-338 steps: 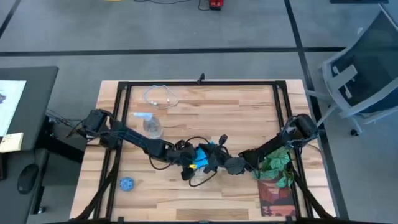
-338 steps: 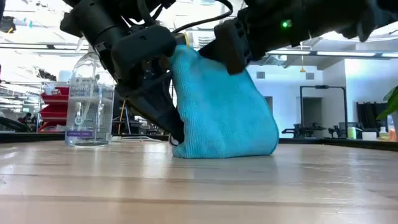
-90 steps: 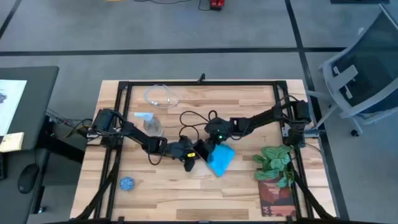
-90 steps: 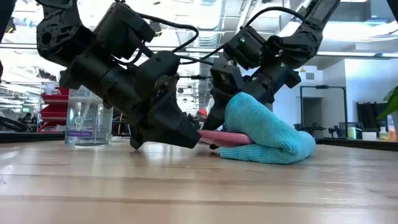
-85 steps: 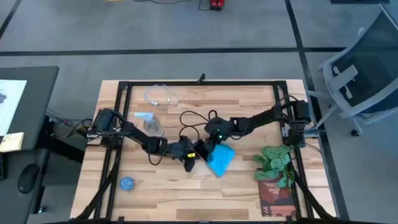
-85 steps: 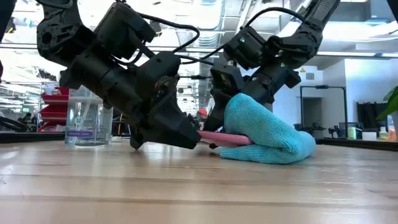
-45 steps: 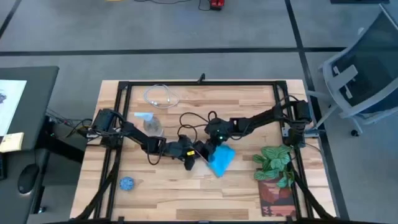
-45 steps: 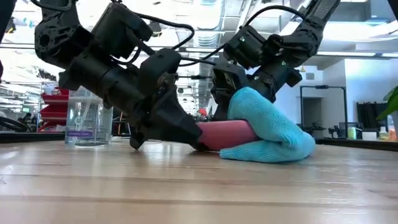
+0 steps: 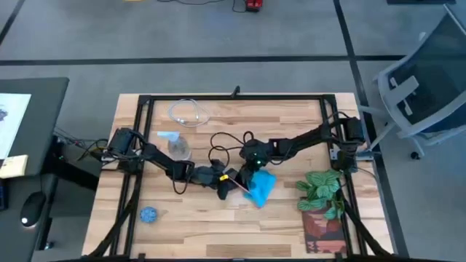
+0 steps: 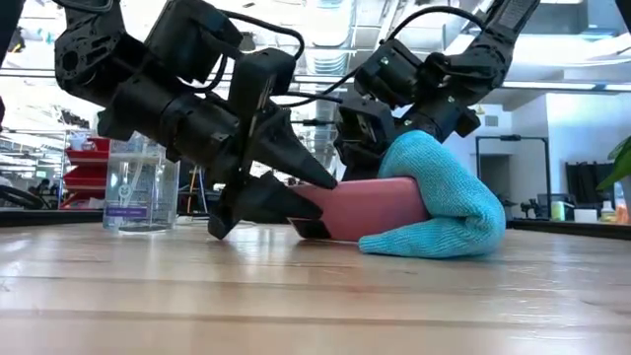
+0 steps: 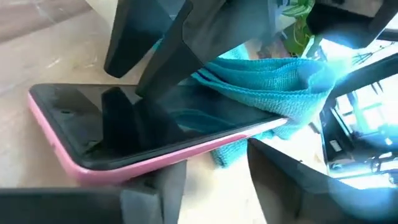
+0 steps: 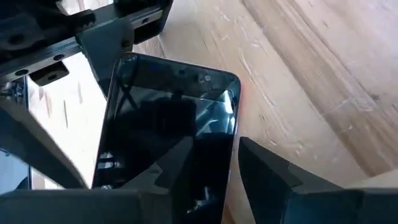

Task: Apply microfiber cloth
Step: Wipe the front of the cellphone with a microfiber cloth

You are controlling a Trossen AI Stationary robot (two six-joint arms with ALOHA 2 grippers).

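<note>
The left gripper point(image 10: 314, 187) sits near the middle of the light wooden slatted table point(image 9: 291, 131), its two dark fingers closed across one end of a flat black-screened phone in a pink case point(image 10: 370, 205), which they hold tilted, one edge raised off the wood. In the left wrist view a finger lies over the glass and another sits under the pink rim, so the phone point(image 11: 143, 134) is pinched between them.

The right gripper point(image 10: 394, 94) comes in from the other side, just above the phone's far end. Its fingers clamp a fold of the bright sky-blue, soft microfiber cloth point(image 10: 449, 202). The cloth drapes from that grip over the phone's far edge and bunches on the table beside it; from above it shows as a blue heap point(image 9: 261, 186) touching the phone.

Farther out stand a clear plastic spray bottle point(image 10: 141, 177), a small round blue ball point(image 9: 148, 214) and a green leafy plant point(image 9: 322, 191).

The risk here appears to be slippage: pushing the cloth across the tilted glass could lever the phone out of the narrow pinch. The cloth may also slide off the edge and wipe wood instead of screen.
</note>
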